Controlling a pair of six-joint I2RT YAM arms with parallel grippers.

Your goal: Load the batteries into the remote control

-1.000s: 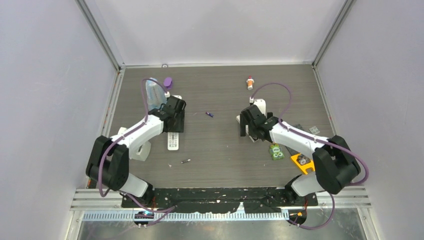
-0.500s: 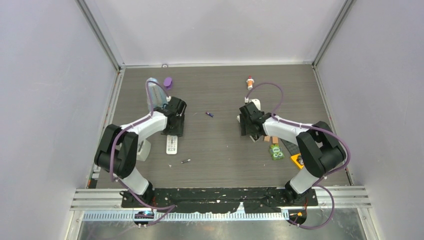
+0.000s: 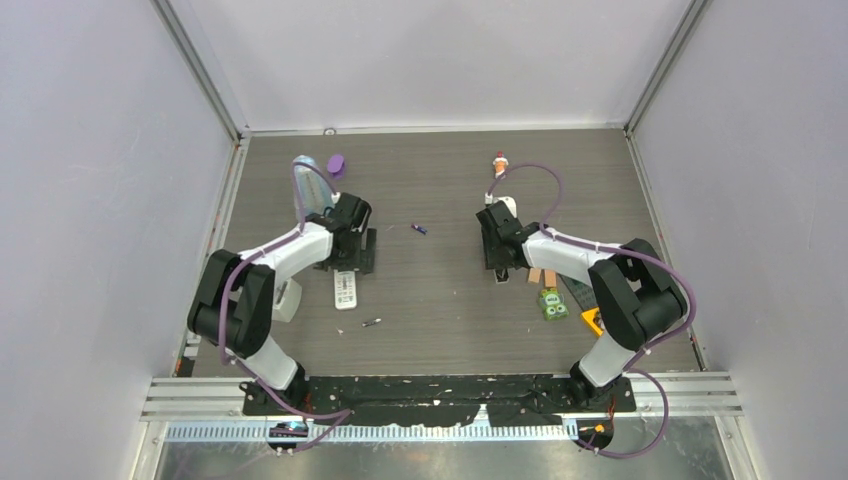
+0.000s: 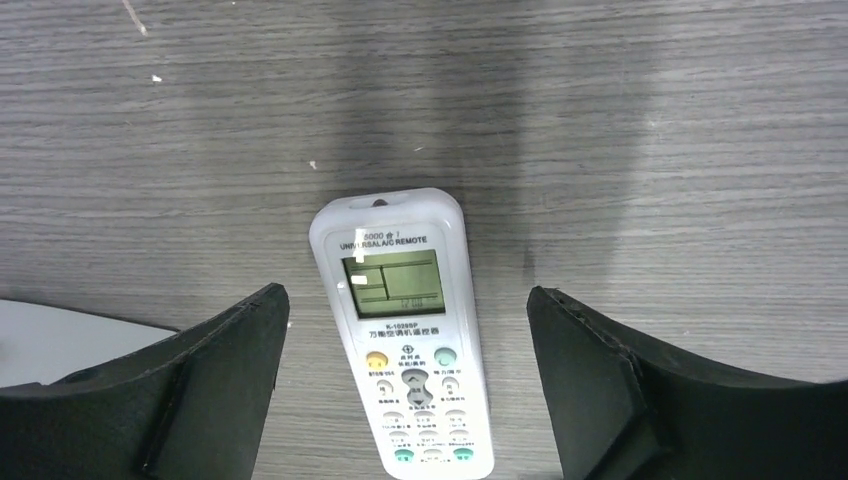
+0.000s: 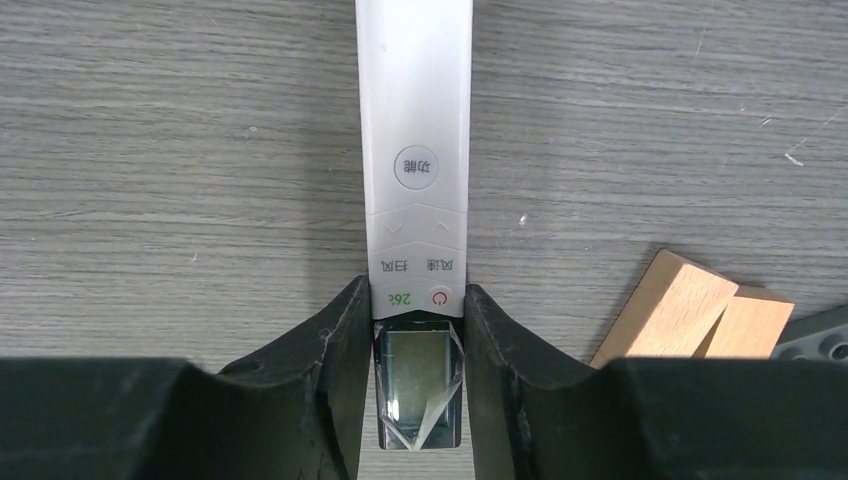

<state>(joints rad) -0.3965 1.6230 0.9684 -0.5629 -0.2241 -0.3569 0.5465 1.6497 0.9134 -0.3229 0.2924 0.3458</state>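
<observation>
Mix-up risk: my right tool (image 5: pixel 417 290) grips the narrow white plastic bar (image 5: pixel 415 120), the wrong handset. My left tool (image 4: pixel 405 300) gapes open over the flat white buttoned remote control (image 4: pixel 412 400).

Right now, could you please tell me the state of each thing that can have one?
left end effector: open, astride the remote control, not touching.
remote control: face up, flat on table.
right end effector: shut on narrow white bar.
narrow white bar: face up, clamped.
purple battery: loose on table.
dark battery: loose on table.
</observation>
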